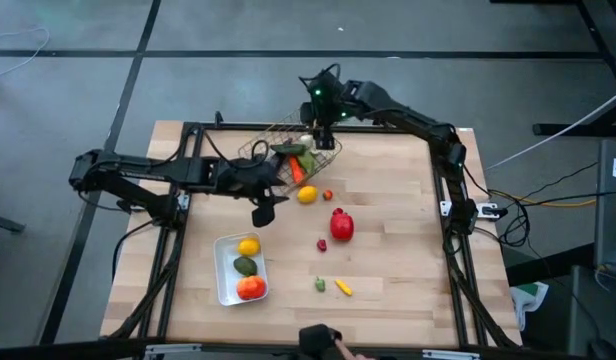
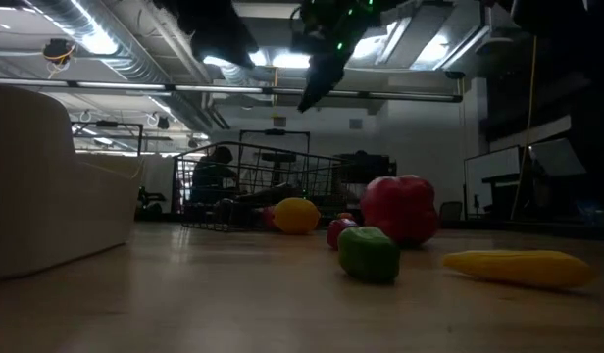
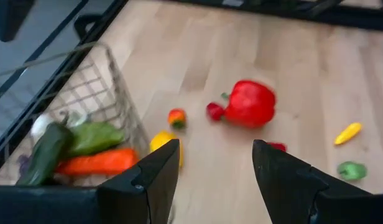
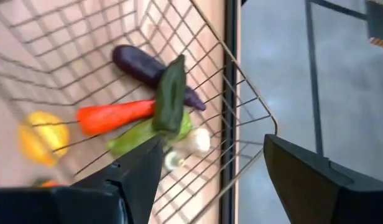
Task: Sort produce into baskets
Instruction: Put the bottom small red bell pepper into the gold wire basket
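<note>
**Wire basket loaded at the far edge, both grippers empty**

While the table (image 1: 388, 200) is a pale wooden butcher-block top in a black frame, the floor around it is grey with dark seams. From the low view the room behind is dim, with ceiling lights, ducting and a seated person far off behind the mesh.

Right gripper (image 1: 323, 128) hangs above the far side of the wire basket (image 1: 268, 142), fingers (image 4: 316, 180) spread apart, nothing between them. Below it in the basket lie a purple eggplant (image 4: 148, 71), a carrot (image 4: 114, 115), a dark green cucumber (image 4: 170, 93) crossing a lighter green vegetable (image 4: 132, 137), and a white garlic (image 4: 194, 142).

Left gripper (image 1: 265, 207) sits just beside the basket's near side, over bare wood, fingers (image 3: 151, 180) parted and holding nothing. A lemon (image 1: 307, 195) lies on the table touching or nearly touching the basket's near corner; a small orange tomato (image 1: 328, 195) is just beside it.

Loose on the table, well apart from both grippers: red pepper (image 1: 341, 224), a small red piece (image 1: 322, 244), a small green piece (image 1: 319, 285) and a small yellow piece (image 1: 343, 288).

White tray (image 1: 224, 290), near the left front, holds a lemon, a green avocado (image 1: 245, 265) and a larger orange-red fruit (image 1: 251, 288).
</note>
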Tool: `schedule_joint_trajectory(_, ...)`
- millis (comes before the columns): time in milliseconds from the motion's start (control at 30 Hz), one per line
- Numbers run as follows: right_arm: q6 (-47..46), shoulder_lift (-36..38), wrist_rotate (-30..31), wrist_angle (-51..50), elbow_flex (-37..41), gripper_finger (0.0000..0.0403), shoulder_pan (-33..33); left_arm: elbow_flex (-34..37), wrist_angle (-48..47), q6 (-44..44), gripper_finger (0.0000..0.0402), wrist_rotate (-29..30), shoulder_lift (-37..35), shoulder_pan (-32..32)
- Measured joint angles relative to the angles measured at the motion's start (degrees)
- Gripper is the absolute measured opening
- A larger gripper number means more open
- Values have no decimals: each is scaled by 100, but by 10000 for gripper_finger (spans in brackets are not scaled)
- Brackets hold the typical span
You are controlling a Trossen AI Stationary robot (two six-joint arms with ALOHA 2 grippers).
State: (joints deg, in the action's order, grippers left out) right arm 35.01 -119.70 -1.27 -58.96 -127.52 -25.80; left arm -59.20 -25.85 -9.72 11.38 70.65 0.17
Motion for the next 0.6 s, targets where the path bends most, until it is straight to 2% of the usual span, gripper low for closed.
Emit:
schedule_joint_trajectory(167,-1,4,-205,-1177,-747,276,2,0,464,79,198,1,1,-316)
schedule_joint_trajectory(267,-3,194,-227,-1382,-622,276,28,0,891,78,198,1,134,-532)
schedule_joint_trajectory(600,-243,756,-285,-2148,-608,276,35,0,2469,556,198,-62,1570,-1156)
